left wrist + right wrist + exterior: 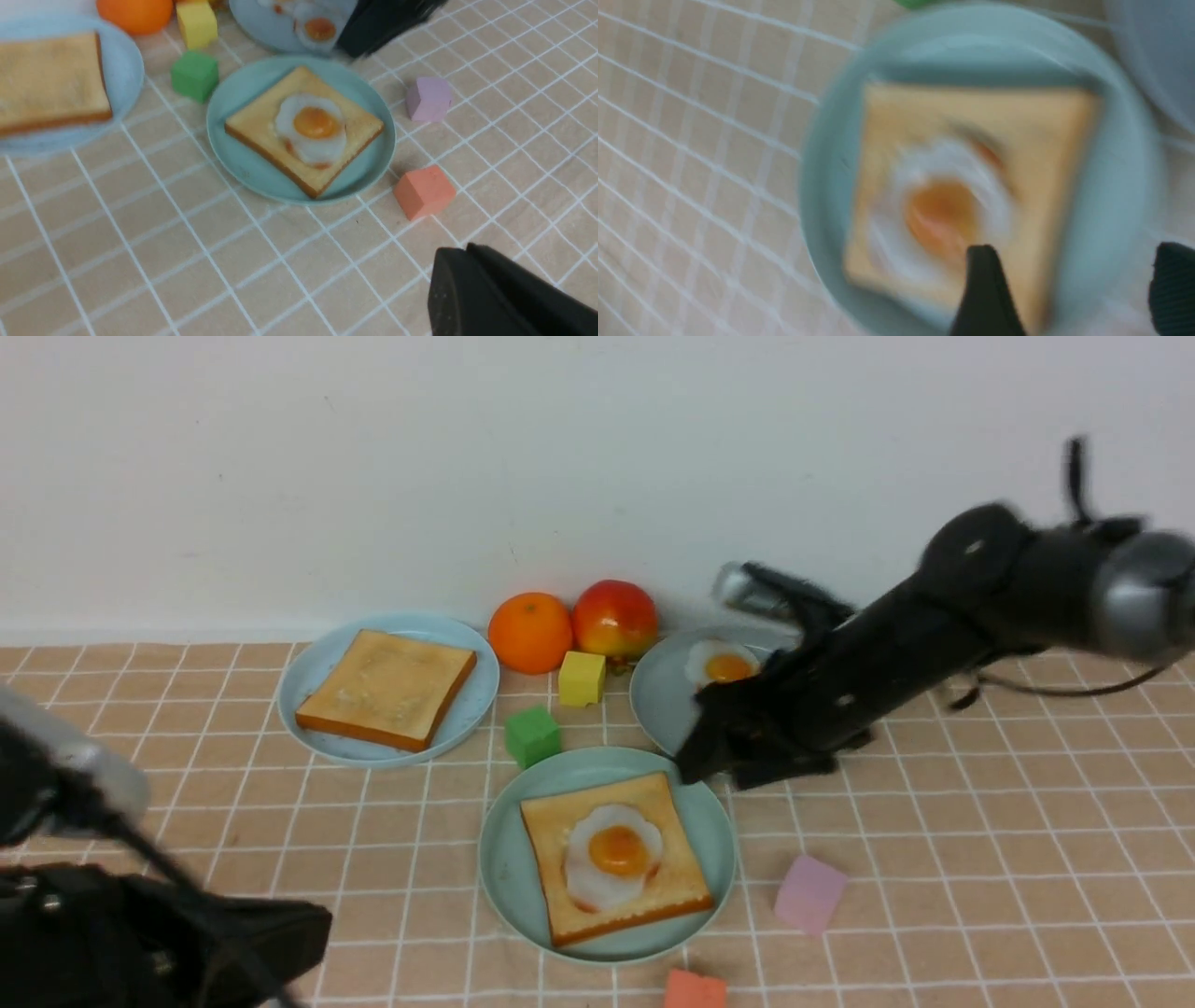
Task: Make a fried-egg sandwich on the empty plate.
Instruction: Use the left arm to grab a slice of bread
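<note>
Right gripper (721,767): fingers (983,284) spread wide with nothing between them. The right wrist view is blurred, but the gap is plain. The gripper hangs where two plates meet.

The mint-green plate (502,873) sits just to the gripper's left and toward the robot, its rim close under the fingertips. Cannot tell if they touch. On it one toast slice (546,826) lies flat with the fried egg (611,854) on top, yolk up, roughly centred and uncovered.

The grey-blue plate (658,700) is partly under the right gripper and right arm (934,635). The second egg (721,665) sits on it, just beyond the gripper on the wall side.

The second toast slice (387,689) lies flat on the sky-blue plate (313,667), well to the gripper's left. The green cube (532,735) is between the two, nearer the gripper. The yellow cube (582,678), orange (529,632) and apple (614,619) are left of the gripper and further toward the wall.

The lilac cube (810,893) is on the robot side of the gripper, slightly right. The orange-red cube (695,989) is further the same way, at the picture edge.

Left gripper (462,266): dark fingers in the corner of the left wrist view, pressed together. It is high above the robot's edge of the checked cloth (934,859). The mint-green plate is ahead of it and to its right, well apart. The orange-red cube is the nearest thing ahead.
</note>
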Controlling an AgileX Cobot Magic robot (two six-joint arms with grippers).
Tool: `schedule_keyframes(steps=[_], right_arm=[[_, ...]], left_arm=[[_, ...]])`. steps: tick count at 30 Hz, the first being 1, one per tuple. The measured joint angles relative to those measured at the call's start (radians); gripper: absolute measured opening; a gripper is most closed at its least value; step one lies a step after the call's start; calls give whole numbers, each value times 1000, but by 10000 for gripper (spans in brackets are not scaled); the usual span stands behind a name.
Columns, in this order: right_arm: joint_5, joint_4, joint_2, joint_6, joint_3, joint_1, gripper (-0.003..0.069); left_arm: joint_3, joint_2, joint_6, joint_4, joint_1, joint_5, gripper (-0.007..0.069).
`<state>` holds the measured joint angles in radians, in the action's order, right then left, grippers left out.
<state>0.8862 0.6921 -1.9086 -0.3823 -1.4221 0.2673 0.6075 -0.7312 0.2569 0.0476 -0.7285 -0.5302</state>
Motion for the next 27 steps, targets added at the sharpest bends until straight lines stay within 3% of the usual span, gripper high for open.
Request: schedule_keyframes(steps=[2, 5, 6, 8, 11, 12, 13, 19, 24, 27], right_arm=[[41, -76, 54, 41, 0, -13, 394], [162, -258, 231, 155, 1, -25, 232], [170, -272, 241, 160, 3, -25, 223], [201, -327, 364, 213, 21, -25, 113], [218, -339, 487, 235, 60, -25, 31], [218, -339, 495, 236, 64, -25, 27], [230, -329, 567, 240, 105, -25, 8], [246, -313, 791, 245, 262, -25, 5], [254, -314, 933, 247, 337, -25, 8], [258, -318, 1030, 248, 376, -25, 14]], left_arm=[[5, -37, 13, 4, 1, -3, 17], [80, -223, 31, 19, 1, -28, 15], [86, -233, 31, 18, 1, -28, 15], [177, -353, 29, 40, 12, -31, -13], [279, -476, -8, 44, 85, -36, -13], [287, -476, -8, 44, 85, -37, -13], [350, -549, -54, 31, 157, -47, -13], [564, -803, -201, -70, 373, -61, -13], [700, -986, -221, -48, 423, -61, 7], [802, -1124, -222, 15, 428, -60, 120]])
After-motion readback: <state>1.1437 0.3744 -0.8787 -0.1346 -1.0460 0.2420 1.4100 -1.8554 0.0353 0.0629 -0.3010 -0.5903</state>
